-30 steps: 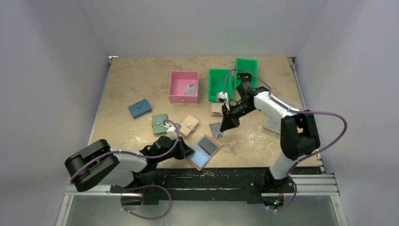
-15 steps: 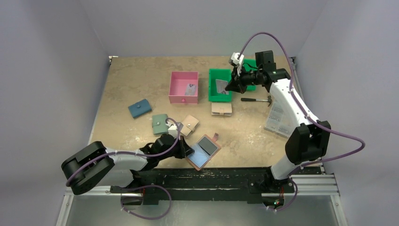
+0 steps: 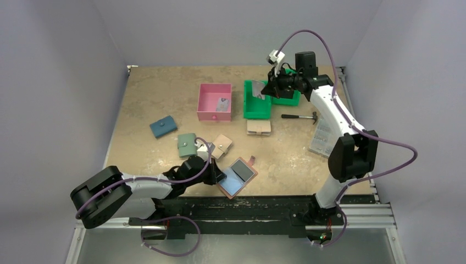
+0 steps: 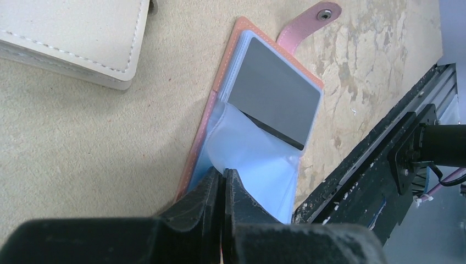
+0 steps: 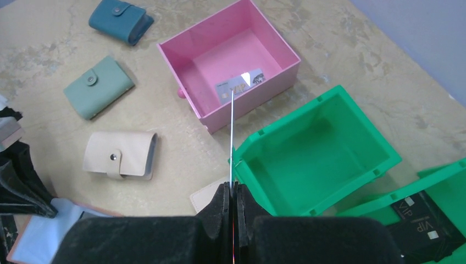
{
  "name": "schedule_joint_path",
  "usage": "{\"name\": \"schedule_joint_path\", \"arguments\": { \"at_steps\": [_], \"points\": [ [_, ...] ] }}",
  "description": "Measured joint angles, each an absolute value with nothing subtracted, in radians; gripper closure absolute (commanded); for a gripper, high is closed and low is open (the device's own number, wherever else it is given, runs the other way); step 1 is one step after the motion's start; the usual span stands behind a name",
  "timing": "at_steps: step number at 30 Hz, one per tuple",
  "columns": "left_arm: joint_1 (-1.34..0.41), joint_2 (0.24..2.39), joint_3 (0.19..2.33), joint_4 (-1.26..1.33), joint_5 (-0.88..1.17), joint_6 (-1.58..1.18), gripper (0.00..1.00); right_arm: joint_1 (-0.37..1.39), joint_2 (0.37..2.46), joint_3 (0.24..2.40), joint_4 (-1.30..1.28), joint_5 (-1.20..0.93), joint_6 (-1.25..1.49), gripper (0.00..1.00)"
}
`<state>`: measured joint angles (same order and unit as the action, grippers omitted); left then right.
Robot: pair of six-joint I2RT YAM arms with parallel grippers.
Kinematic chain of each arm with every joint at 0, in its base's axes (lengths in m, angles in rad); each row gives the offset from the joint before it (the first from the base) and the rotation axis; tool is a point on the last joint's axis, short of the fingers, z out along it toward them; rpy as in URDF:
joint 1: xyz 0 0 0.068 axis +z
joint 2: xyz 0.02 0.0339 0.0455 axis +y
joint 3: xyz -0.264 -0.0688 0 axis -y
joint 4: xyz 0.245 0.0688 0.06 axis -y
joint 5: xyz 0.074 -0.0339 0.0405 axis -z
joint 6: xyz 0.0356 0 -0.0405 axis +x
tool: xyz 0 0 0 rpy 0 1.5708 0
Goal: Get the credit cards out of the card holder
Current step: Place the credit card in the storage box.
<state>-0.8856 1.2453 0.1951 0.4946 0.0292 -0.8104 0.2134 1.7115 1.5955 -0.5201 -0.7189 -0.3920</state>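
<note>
While closed, right fingers (image 5: 218, 223) around card (image 3: 259, 89)

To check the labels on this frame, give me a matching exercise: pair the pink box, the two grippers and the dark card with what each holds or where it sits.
Things:
1. pink box
2. left gripper
3. right gripper
4. dark card

States:
A. shut on a pale card, held edge-on
B. tucked in the open card holder
C. pinching the blue lining
D. holds a grey VIP card

Pairs: 1-D, 2-C, 3-A, 4-B.
</note>
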Motion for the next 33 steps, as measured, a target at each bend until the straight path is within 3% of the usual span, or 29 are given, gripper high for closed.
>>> {"name": "schedule_joint_path", "arguments": {
  "at_steps": [13,29,31,33],
  "points": [
    [-0.884,1.273,0.212,0.505,0.037,-0.791,1.00,0.239,1.853,1.617,-0.487,-0.686,-0.311,1.00],
    [-0.884,1.279,0.214,0.509,0.038,-0.790,1.00,0.486,2.157,1.929,-0.388,-0.669,-0.057,1.00],
    [-0.884,1.279,0.215,0.510,0.038,-0.790,1.00,0.499,2.191,1.950,-0.387,-0.647,-0.038,0.94],
    [-0.884,1.279,0.215,0.510,0.038,-0.790,1.00,0.510,2.222,1.971,-0.388,-0.625,-0.019,0.78]
  ]
}}
